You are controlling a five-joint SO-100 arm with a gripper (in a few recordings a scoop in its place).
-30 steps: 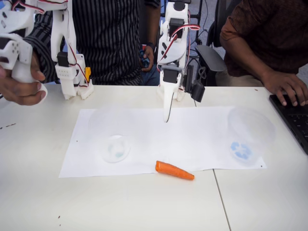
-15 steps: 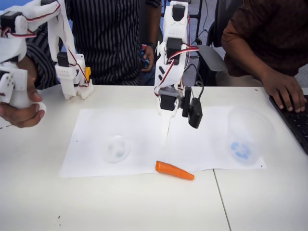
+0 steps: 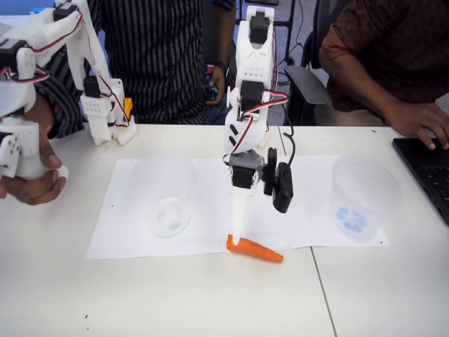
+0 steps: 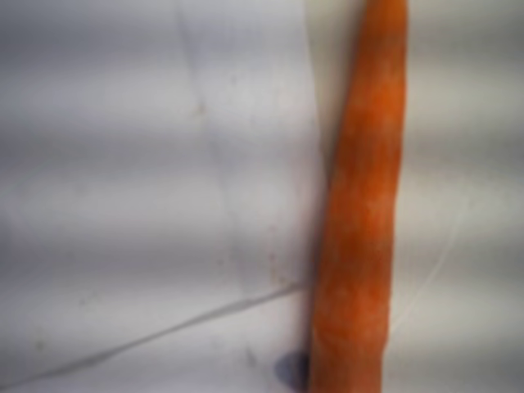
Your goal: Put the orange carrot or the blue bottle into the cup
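The orange carrot (image 3: 255,250) lies on the table at the front edge of the white paper, blunt end to the left. My gripper (image 3: 236,237) points straight down, its white tip at or just above that blunt end. From here I cannot make out how the jaws stand. The wrist view is blurred and shows the carrot (image 4: 360,213) close up, running top to bottom right of centre. The cup (image 3: 168,209), clear with a faint bluish base, stands upright on the paper to the left of the gripper. The blue bottle is out of view.
Another clear cup (image 3: 359,202) with a bolder blue mark stands on the right end of the paper sheet (image 3: 309,217). A black keyboard (image 3: 428,168) with a person's hand on it sits at the right edge. Two people are behind the table.
The arm has reached forward and down. Its gripper tip went from the far part of the paper to the carrot's blunt end. Carrot and cups have not moved.
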